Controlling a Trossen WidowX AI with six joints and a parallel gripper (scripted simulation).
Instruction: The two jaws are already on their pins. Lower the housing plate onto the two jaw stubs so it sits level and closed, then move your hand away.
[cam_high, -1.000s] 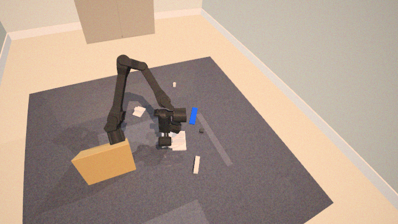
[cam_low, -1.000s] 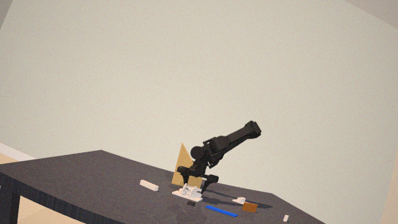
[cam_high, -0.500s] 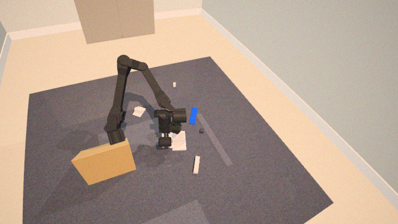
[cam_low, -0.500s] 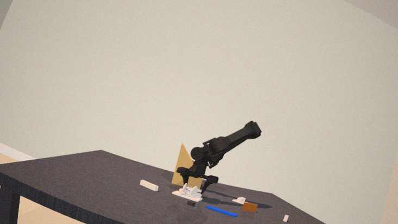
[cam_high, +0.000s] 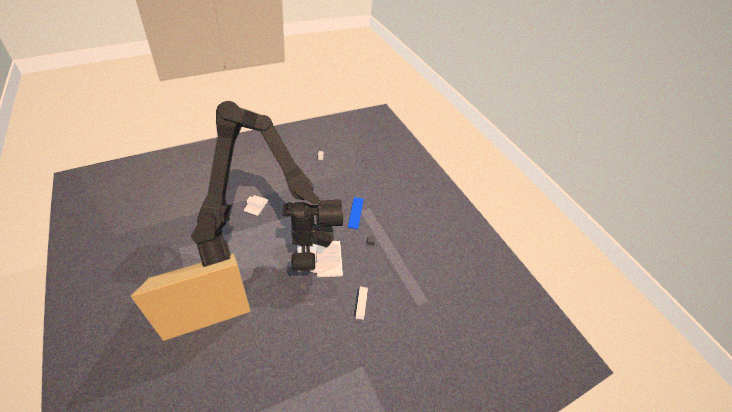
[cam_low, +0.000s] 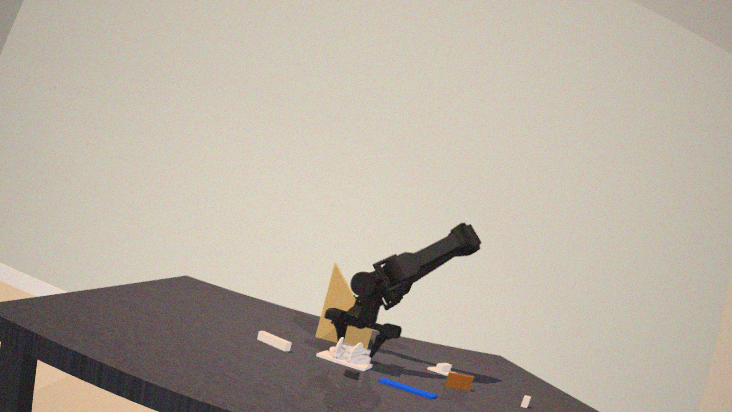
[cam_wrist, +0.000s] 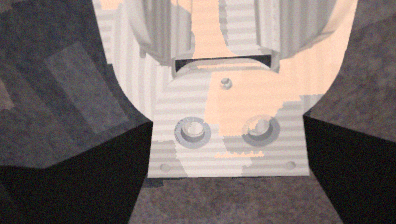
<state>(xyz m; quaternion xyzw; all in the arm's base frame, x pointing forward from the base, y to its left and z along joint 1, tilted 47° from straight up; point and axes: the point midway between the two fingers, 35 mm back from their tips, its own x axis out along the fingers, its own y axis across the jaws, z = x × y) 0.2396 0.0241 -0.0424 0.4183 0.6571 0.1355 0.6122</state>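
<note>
The white housing plate shows two round holes, with a round stub end visible in each. My gripper is shut on the plate, with one dark finger at each side edge. The plate looks square to the wrist view; whether it rests fully down cannot be told. The two white jaws stand on the white base, and their ribbed bodies reach past the plate's curved edge at the top of the wrist view. The gripper hides much of the plate in the top and exterior views.
A tan box stands by the arm's foot. Around the base lie a pale bar, a blue strip, a dark block, an orange block and a white piece.
</note>
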